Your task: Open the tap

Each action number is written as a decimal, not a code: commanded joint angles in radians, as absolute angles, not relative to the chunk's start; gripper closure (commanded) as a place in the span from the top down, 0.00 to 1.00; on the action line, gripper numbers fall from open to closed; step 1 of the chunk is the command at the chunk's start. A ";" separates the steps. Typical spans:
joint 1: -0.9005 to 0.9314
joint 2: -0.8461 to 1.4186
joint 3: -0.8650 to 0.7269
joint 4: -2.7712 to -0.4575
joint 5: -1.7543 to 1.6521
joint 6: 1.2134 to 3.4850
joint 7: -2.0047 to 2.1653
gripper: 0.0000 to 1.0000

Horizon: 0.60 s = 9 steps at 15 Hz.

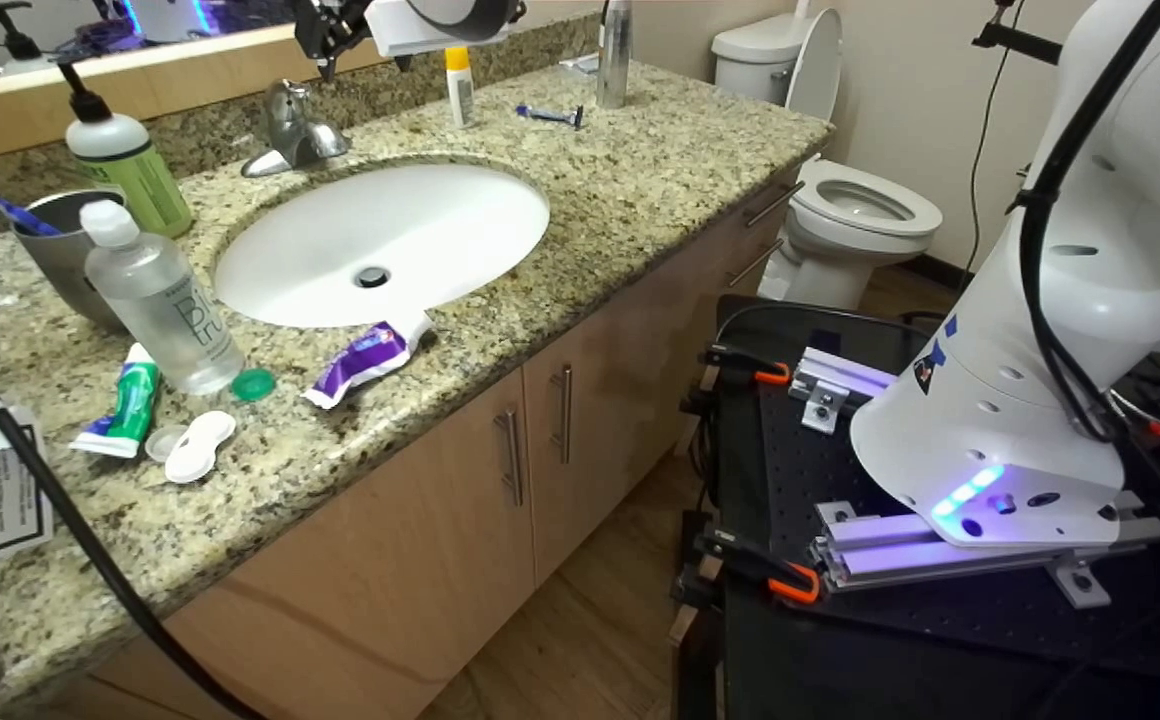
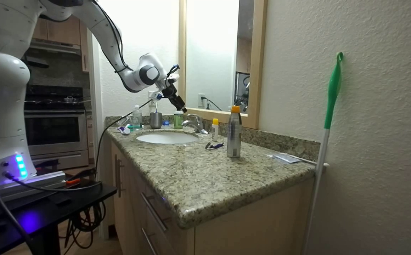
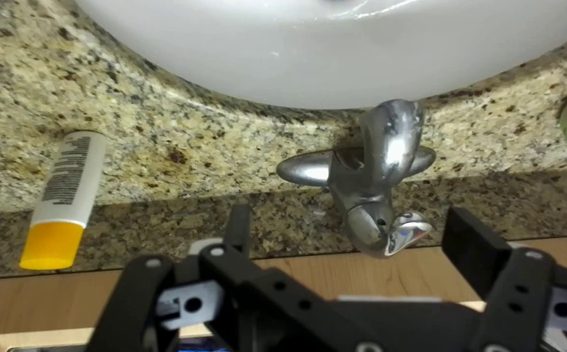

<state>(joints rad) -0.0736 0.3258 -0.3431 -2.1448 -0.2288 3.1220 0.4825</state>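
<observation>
The tap (image 1: 292,135) is shiny chrome with a curved spout and a lever handle. It stands at the basin's back rim, and it also shows in an exterior view (image 2: 196,124). In the wrist view the tap (image 3: 381,161) has its spout pointing up the picture towards the basin. Its small lever with blue and red marks leans to the right. My gripper (image 3: 349,222) is open and empty. The lever appears between its two fingers, nearer the right one, with no contact seen. In both exterior views the gripper (image 1: 328,45) hangs above the tap, and its tips (image 2: 184,109) are apart from it.
The white oval basin (image 1: 480,225) lies before the tap. A green soap bottle (image 1: 145,175) stands on one side, a white bottle with a yellow cap (image 3: 71,181) on the other. A silver canister (image 2: 234,136), a razor (image 1: 550,115) and the mirror frame (image 2: 223,116) are nearby.
</observation>
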 commanded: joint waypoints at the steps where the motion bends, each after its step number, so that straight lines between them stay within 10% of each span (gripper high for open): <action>1: -0.075 0.437 -0.316 -2.085 -0.203 3.248 0.509 1.00; 9: -0.037 0.551 -0.371 -2.001 -0.172 3.377 0.541 1.00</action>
<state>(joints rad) -0.0626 0.5003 -0.3189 -2.0415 -0.1875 3.3589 0.5470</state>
